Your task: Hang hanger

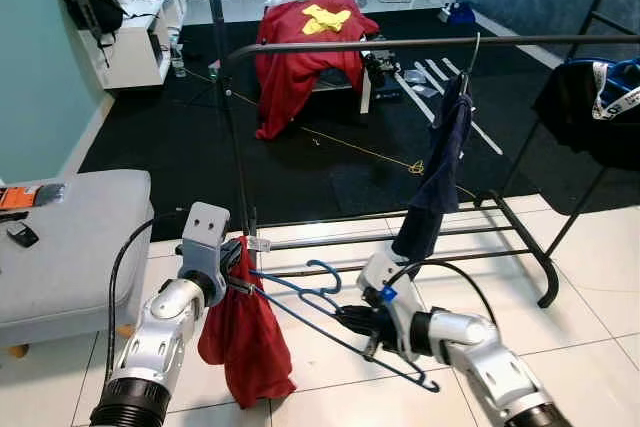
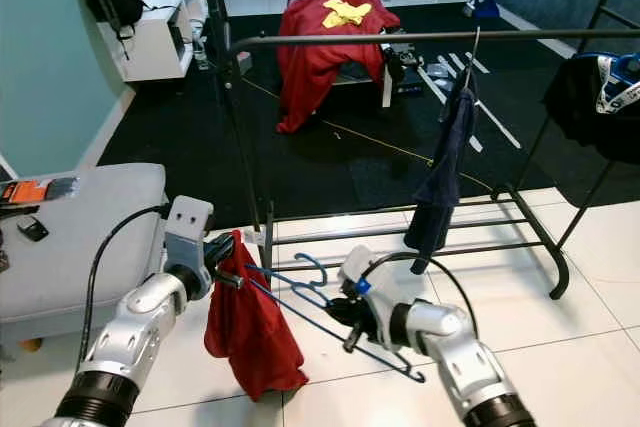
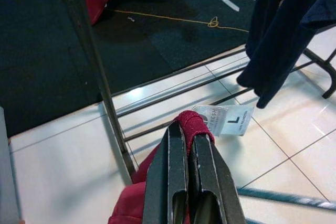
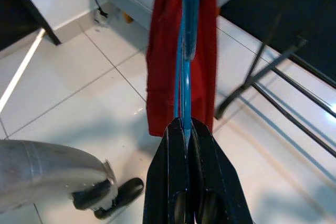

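Note:
A blue wire hanger lies slanted between my two arms, low over the white tiles. My right gripper is shut on its upper part, near the hook, seen close in the right wrist view as the blue hanger. A red garment droops from my left gripper. My left gripper is shut on the garment's collar, beside a white size label. The black clothes rail runs above and beyond, with a navy garment hanging from it.
The rack's black legs and lower bars stand just ahead on the tiles. A grey ottoman sits at my left. Dark clothes hang at the right. A red cloth covers a table on the black carpet beyond.

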